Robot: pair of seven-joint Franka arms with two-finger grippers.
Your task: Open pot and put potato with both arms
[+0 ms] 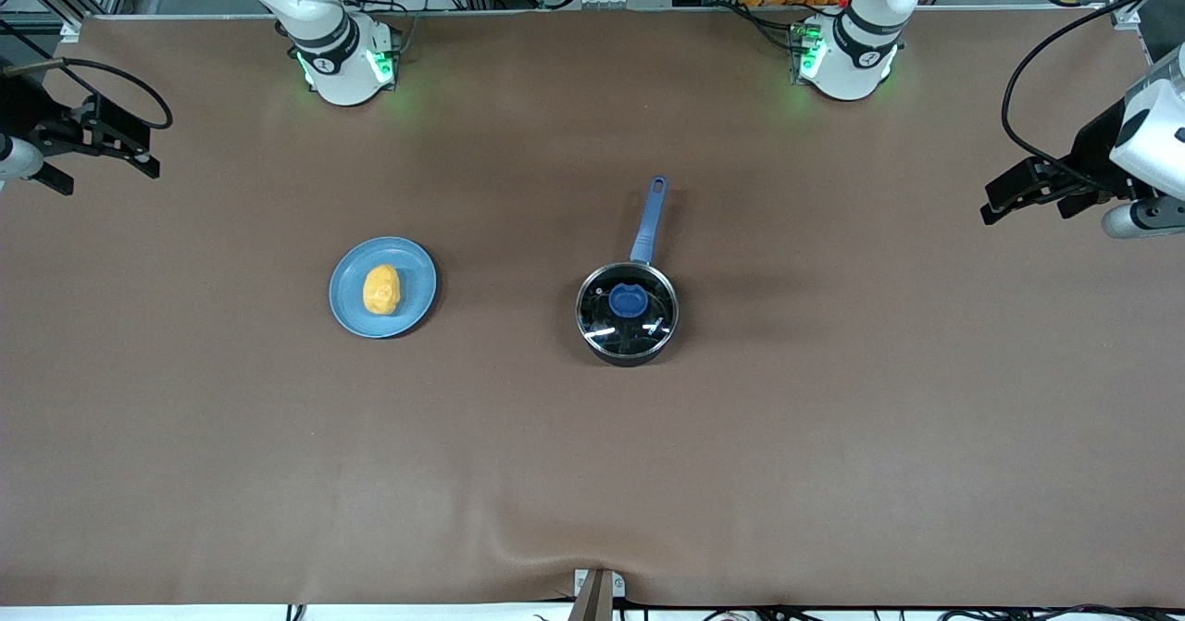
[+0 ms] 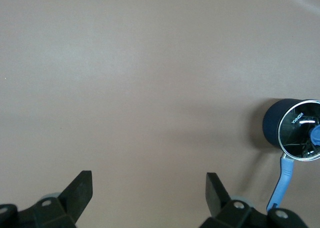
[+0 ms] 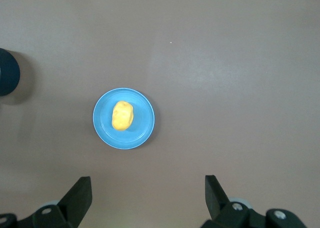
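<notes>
Both arms parked high at the ends of the desk [image 1: 592,473], nothing held. Left gripper [image 1: 1004,197] hangs over the left arm's end of the desk, jaws spread wide and empty; in its wrist view the two fingers [image 2: 80,188] stand well apart over bare brown desk surface. Right gripper [image 1: 139,154] hangs over the right arm's end, also released and empty, fingers [image 3: 79,192] wide apart in its own wrist view. Pot [image 1: 628,314] sits near the middle of the desk, a bit toward the left arm's end; black body, glass lid [image 1: 648,311] seated on it, blue knob [image 1: 629,300] centred on the lid. Its long blue handle [image 1: 649,221] points away from the front camera, toward the arm bases. Left wrist view catches the pot [image 2: 295,129] at the frame edge, lid on, handle [image 2: 282,180] visible. Potato [image 1: 381,289] lies on a flat blue plate [image 1: 412,274], roughly centred on it. Plate is well apart from the pot, toward the right arm's end, about level with it from the front camera. Right wrist view shows the potato [image 3: 122,115] on the plate [image 3: 142,123] with the gripper above them, not touching; dark pot [image 3: 8,72] side just visible at the frame edge.
</notes>
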